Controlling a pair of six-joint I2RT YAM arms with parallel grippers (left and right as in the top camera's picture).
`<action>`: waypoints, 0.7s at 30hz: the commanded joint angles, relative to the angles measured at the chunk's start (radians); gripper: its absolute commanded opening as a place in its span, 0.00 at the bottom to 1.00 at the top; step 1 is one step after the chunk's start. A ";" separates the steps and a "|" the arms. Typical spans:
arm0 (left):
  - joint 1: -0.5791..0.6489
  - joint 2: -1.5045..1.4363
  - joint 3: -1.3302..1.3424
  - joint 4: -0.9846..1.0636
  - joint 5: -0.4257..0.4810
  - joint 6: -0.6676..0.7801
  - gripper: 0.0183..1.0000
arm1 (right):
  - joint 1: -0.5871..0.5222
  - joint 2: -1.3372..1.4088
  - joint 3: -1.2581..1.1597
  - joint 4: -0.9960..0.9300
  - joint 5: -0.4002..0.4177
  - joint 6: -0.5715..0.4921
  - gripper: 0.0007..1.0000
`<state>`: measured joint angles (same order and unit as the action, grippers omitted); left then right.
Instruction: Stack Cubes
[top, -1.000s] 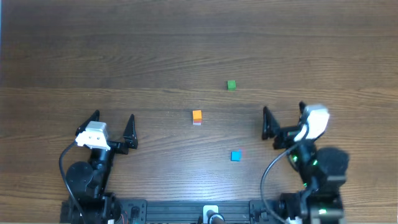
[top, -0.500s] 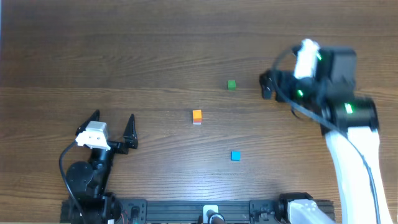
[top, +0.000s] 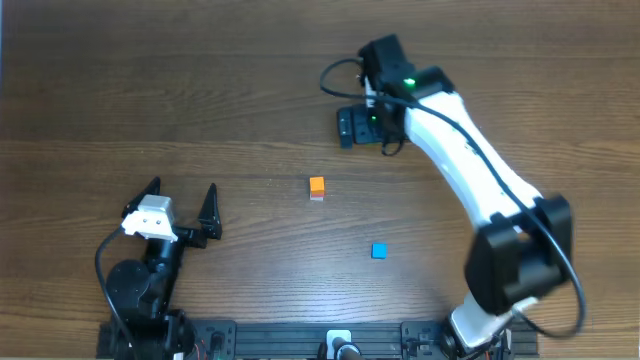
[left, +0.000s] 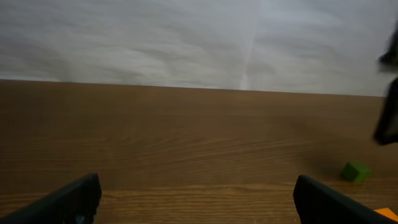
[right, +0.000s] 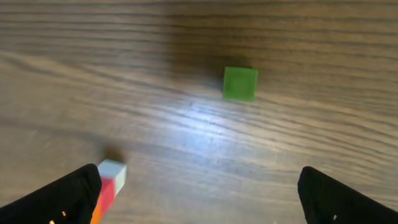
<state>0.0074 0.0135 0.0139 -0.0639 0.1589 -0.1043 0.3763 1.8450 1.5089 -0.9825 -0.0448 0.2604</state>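
— Right gripper (right: 199, 190) of mine: fingers spread wide, holding nothing, hanging over the far middle of the table (top: 100, 80). The green cube (right: 240, 83) lies just ahead of it, untouched.

— And the other cubes?

— The orange cube (top: 317, 185) sits mid-table. The blue cube (top: 379, 251) lies nearer, to its right. My left gripper (top: 181, 188) rests near left, fingers parted, empty.

Even light, soft blur, faint glare

Table (top: 200, 80): brown wood grain. Green cube (right: 240, 83) far, orange cube (top: 317, 184) middle, blue cube (top: 378, 250) near. Wall (left: 124, 37) white.
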 joint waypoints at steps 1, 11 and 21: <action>-0.004 -0.007 -0.007 0.002 0.008 0.015 1.00 | -0.003 0.108 0.070 0.003 0.058 0.060 0.99; -0.004 -0.007 -0.007 0.003 0.008 0.015 1.00 | -0.017 0.221 0.092 0.026 0.140 0.084 0.99; -0.004 -0.007 -0.007 0.003 0.008 0.015 1.00 | -0.037 0.288 0.092 0.059 0.140 0.071 0.97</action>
<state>0.0074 0.0139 0.0139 -0.0639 0.1585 -0.1043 0.3408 2.1082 1.5810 -0.9287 0.0757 0.3355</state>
